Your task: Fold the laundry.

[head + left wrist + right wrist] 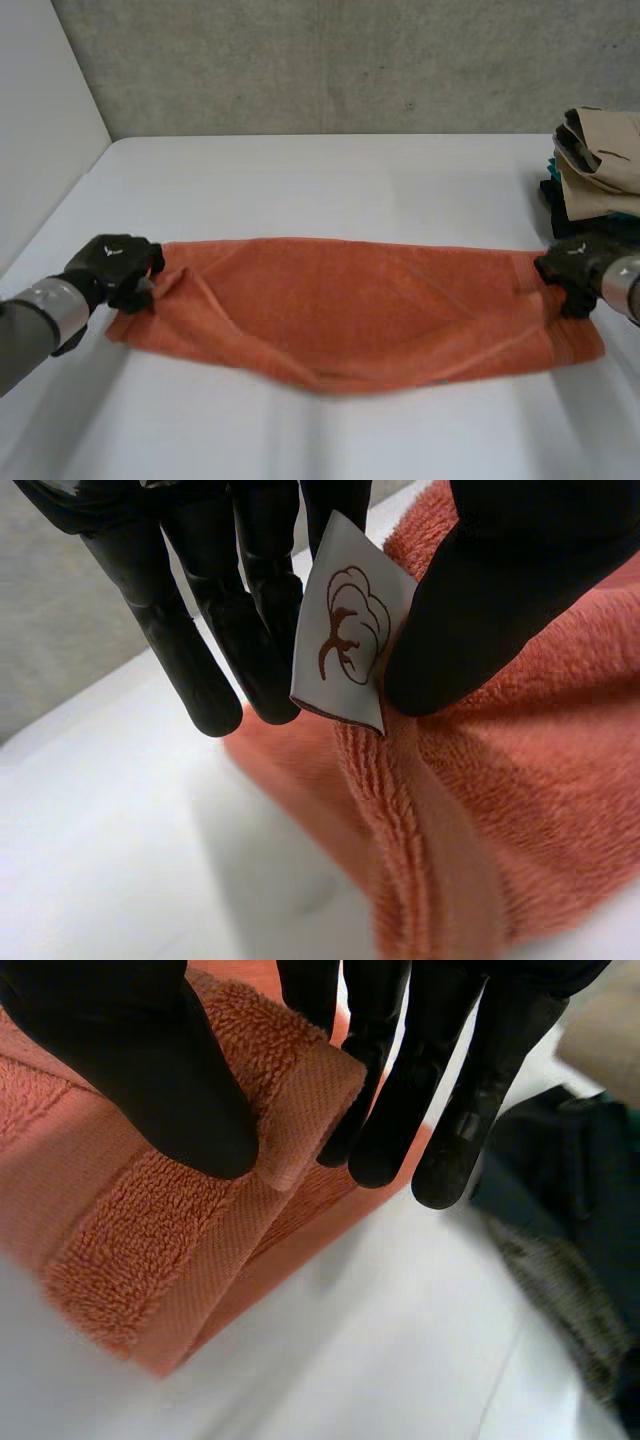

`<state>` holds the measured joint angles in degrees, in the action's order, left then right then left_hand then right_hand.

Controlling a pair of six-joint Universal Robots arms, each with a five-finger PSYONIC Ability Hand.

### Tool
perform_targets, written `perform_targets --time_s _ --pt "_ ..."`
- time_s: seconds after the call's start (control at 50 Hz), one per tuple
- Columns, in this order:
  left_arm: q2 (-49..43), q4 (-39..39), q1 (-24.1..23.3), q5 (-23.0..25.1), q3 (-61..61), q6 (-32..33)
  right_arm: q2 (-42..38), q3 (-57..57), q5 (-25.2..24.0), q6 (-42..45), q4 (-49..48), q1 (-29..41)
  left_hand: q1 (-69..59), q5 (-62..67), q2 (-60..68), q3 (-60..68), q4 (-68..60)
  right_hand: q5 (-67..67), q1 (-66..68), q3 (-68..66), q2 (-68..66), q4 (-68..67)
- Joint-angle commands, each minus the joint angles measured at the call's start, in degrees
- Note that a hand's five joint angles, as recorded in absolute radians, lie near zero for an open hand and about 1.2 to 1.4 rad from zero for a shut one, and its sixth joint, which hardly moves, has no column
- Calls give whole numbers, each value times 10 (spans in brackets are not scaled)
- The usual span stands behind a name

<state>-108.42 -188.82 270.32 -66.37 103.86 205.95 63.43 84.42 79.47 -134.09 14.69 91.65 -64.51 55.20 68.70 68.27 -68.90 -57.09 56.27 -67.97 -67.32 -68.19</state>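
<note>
The orange towel (350, 315) lies stretched lengthwise across the middle of the white worktop (300, 180), its long sides running from the left edge toward the right edge, and I have one hand on each short end. My left hand (115, 265) is at the towel's near left corner, near the left edge of the worktop. In the left wrist view the thumb (500, 590) presses the terry edge against the fingers (200, 630), with the towel's white label (345, 630) standing up between them, so this hand is pinching the corner. My right hand (572, 265) is at the towel's near right corner, where its thumb (150, 1070) and fingers (440, 1090) clamp the woven border in a fold. The near long side of the towel sags toward the front edge at its middle. A pile of clothes (600, 160) sits at the right edge, just beyond my right hand.
</note>
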Motion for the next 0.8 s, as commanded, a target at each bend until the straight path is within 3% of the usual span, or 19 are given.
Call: perform_targets --time_s 0.02,0.18,0.38,0.58,0.6,0.62,0.66,0.72,0.8 --pt "-63 -71 -21 -82 -66 -45 -51 -53 37 -30 -61 15 -155 148 113 117 -111 -129 237 -120 -127 -118" --pt "-115 -102 -36 -128 -117 -105 -121 -124 74 -39 -66 16 -155 148 113 117 -111 -129 237 -120 -127 -118" --pt "-173 -106 -62 -198 -183 -116 -186 -202 105 -46 -68 38 -155 148 113 117 -111 -129 237 -120 -127 -118" --pt "-189 -124 -78 -207 -196 -117 -210 -221 111 -49 -92 58 -153 147 112 116 -110 -116 225 -108 -114 -105" --pt "-190 -130 -79 -207 -196 -117 -211 -221 111 -50 -98 62 -85 78 43 48 -41 -33 141 -24 -31 -22" --pt "-189 -134 -79 -207 -195 -116 -211 -219 109 -50 -107 68 7 -14 -49 -45 51 191 -83 200 193 202" --pt "-189 -139 -84 -206 -195 -114 -209 -217 110 -49 -114 74 264 -271 -306 -301 308 351 -242 359 353 362" --pt "-189 -140 -91 -206 -195 -113 -203 -209 105 -50 -122 79 289 -296 -331 -326 333 492 -384 501 495 503" --pt "-182 -140 -97 -206 -191 -110 -187 -191 103 -49 -128 81 341 -348 -383 -379 385 571 -463 580 573 582"
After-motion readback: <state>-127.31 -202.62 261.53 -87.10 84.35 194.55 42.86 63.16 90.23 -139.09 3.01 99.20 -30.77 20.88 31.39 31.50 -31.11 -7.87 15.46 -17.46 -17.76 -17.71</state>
